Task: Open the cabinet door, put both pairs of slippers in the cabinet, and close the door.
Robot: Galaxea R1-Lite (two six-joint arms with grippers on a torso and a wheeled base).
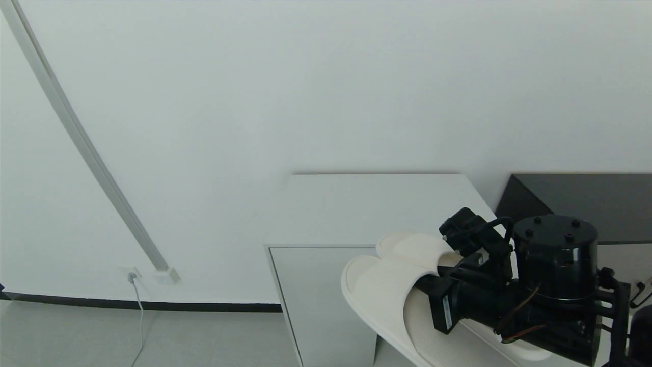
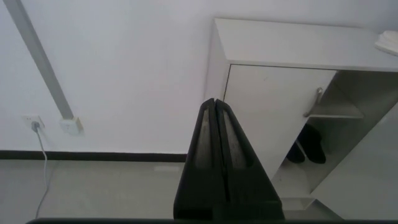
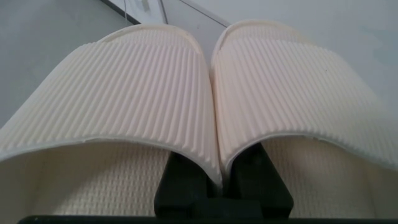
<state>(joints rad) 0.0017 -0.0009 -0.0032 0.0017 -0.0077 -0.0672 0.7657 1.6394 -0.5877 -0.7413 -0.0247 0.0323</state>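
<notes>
Head view: a plain white wall (image 1: 326,86) backs a white box-shaped cabinet (image 1: 377,209) with a flat top, and a black tabletop (image 1: 586,199) sits just beside it on the robot's right. From the left wrist view, one half of the cabinet stands open, showing a shelf (image 2: 336,113) and a dark pair of slippers (image 2: 308,149) on the level below. The other door panel (image 2: 267,112), with a slim metal handle (image 2: 317,102), sits flush. A pair of cream ribbed foam slippers (image 1: 392,290) hangs in the air in front of the cabinet, near its top edge. The right gripper (image 3: 221,177) has one finger inside each slipper and pinches the two inner strap edges together. The left gripper (image 2: 215,115) faces the cabinet from well apart, its black fingers pressed together on nothing. The step in hand is probably carrying the cream pair to the opening. It should go in low and level, toes first, clear of the shelf edge, and be released only once the soles rest, since the pinch catches strap edges alone. Count: one cabinet, two cream slippers, two dark shapes that seem one pair, two grippers.
</notes>
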